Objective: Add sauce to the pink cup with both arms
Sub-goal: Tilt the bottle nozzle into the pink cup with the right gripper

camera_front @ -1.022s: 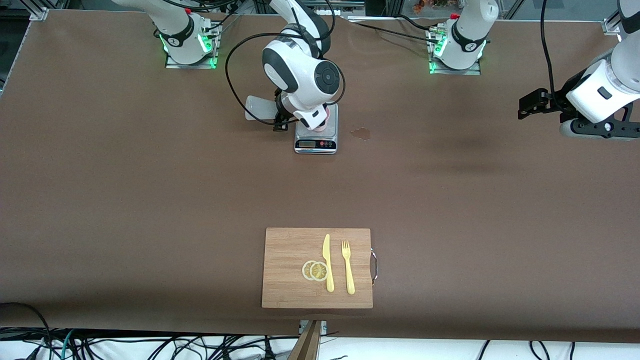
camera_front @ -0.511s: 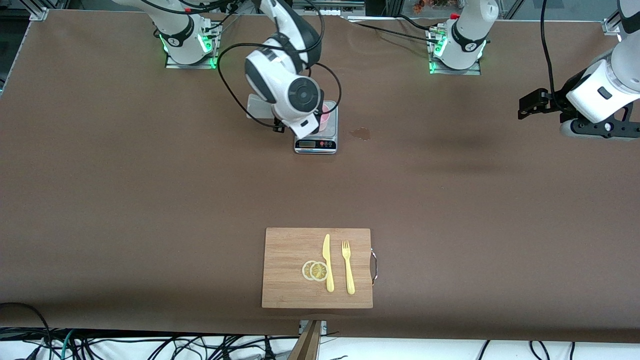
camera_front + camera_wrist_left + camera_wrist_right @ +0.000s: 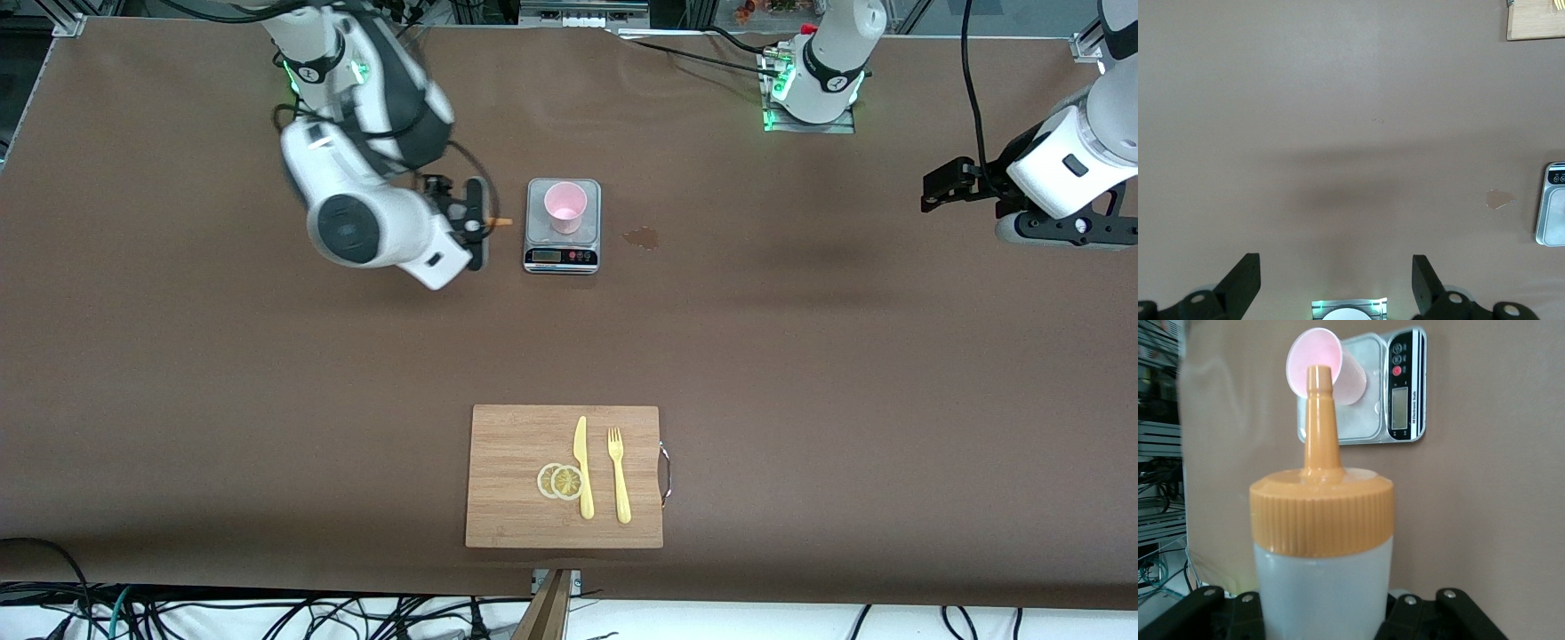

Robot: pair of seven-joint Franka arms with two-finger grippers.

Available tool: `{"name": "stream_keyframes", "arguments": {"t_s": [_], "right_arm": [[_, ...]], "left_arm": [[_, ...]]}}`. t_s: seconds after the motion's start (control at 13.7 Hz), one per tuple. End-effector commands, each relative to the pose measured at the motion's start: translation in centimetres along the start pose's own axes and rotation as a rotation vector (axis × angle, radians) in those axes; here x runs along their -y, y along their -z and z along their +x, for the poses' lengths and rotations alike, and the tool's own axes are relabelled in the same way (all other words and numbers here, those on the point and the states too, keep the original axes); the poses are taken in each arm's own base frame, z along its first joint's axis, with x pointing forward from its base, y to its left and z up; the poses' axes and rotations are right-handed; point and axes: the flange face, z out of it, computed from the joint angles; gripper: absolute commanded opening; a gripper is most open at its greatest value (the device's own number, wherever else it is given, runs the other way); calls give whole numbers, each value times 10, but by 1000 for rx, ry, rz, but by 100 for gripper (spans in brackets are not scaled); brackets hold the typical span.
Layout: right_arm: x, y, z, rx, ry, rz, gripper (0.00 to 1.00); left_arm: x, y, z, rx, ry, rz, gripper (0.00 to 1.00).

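The pink cup [image 3: 565, 206] stands upright on a small digital scale [image 3: 562, 253]. My right gripper [image 3: 476, 222] is shut on the sauce bottle, held sideways over the table beside the scale, toward the right arm's end. Only its orange nozzle [image 3: 500, 221] shows there, pointing at the scale. In the right wrist view the whitish bottle with its orange cap [image 3: 1321, 540] fills the middle, and the cup [image 3: 1318, 363] and scale [image 3: 1405, 393] lie past its nozzle. My left gripper [image 3: 931, 191] waits open and empty in the air at the left arm's end; its fingers [image 3: 1245, 280] frame bare table.
A wooden cutting board [image 3: 516, 444] lies near the front camera with a yellow knife [image 3: 582, 467], a yellow fork [image 3: 619, 474] and two lemon slices [image 3: 560, 481]. A small wet stain [image 3: 642, 236] is beside the scale, toward the left arm's end.
My right arm has swung away from over the cup toward the right arm's end, carrying the bottle. The cup now shows in full. The left arm has not moved.
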Motion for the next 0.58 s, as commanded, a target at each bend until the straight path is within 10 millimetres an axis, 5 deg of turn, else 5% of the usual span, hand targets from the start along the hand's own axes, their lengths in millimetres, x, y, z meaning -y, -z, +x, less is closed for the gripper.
{"name": "stream_keyframes", "arguments": {"t_s": [0.0, 0.22, 0.51], "right_arm": [[-7, 23, -60, -146, 129, 41, 18], [-25, 36, -135, -299, 254, 45, 18], [-38, 23, -231, -483, 412, 23, 18]], "left_arm": [[0, 5, -1, 4, -11, -28, 100], [-1, 6, 0, 1, -14, -27, 100], [-1, 7, -1, 1, -14, -27, 100]]}}
